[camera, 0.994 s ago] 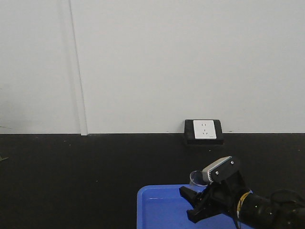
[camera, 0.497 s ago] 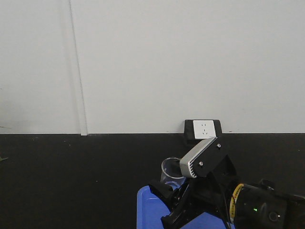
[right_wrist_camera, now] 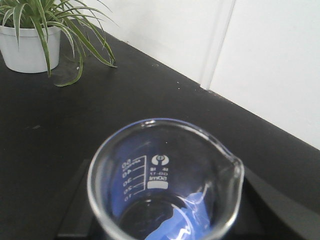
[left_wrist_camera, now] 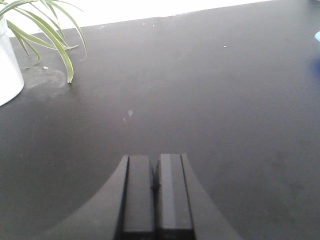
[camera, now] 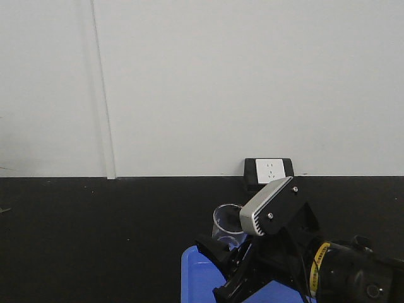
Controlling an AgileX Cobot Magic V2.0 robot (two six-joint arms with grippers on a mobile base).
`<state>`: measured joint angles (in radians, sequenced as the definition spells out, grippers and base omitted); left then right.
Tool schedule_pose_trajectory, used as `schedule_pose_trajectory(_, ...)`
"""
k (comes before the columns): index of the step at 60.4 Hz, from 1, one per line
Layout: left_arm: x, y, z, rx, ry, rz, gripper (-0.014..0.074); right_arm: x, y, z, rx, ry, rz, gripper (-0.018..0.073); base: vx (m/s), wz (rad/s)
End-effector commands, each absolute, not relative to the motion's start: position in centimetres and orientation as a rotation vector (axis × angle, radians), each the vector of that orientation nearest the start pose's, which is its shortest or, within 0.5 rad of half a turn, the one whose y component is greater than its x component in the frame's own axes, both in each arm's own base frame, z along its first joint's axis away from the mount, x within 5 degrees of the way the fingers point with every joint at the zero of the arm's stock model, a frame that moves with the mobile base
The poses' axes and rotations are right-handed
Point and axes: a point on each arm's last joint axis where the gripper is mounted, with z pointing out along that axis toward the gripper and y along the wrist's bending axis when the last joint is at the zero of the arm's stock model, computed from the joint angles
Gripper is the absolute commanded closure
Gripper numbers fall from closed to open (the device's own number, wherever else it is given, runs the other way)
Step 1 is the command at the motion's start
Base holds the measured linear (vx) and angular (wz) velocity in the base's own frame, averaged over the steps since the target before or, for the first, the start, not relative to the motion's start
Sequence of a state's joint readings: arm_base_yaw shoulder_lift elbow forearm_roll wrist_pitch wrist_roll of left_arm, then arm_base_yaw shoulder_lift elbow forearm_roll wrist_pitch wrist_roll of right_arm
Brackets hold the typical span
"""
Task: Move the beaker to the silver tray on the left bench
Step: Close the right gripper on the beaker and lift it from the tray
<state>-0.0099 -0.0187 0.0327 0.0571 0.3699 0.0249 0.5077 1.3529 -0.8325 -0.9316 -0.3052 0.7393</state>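
one beaker (right_wrist_camera: 165,180) gripped between the right fingers (camera: 211,247), its graduations clear only from the wrist; left fingers (left_wrist_camera: 138,195) together, empty

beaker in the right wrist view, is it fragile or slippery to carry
Likely rigid but fragile: the beaker is thin clear glass with a fine rim. Probably light, since it looks empty. Its smooth walls may slip in a loose grip, so a steady hold seems wise.
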Motion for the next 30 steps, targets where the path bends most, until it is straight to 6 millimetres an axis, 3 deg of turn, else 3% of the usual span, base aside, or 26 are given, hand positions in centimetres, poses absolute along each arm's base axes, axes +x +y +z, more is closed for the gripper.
schedule_pose_trajectory(1, 5.42, 0.06, 17.03, 0.071, 1.804, 0.057, 0.0595, 24.65, 16.53, 32.11, -0.748, 1.579, 0.507, 0.0573, 0.0, 0.0)
schedule_pose_trajectory(30, 5.42, 0.06, 17.03, 0.071, 1.804, 0.057, 0.0595, 24.65, 16.53, 32.12, -0.747, 1.579, 0.507, 0.0573, 0.0, 0.0)
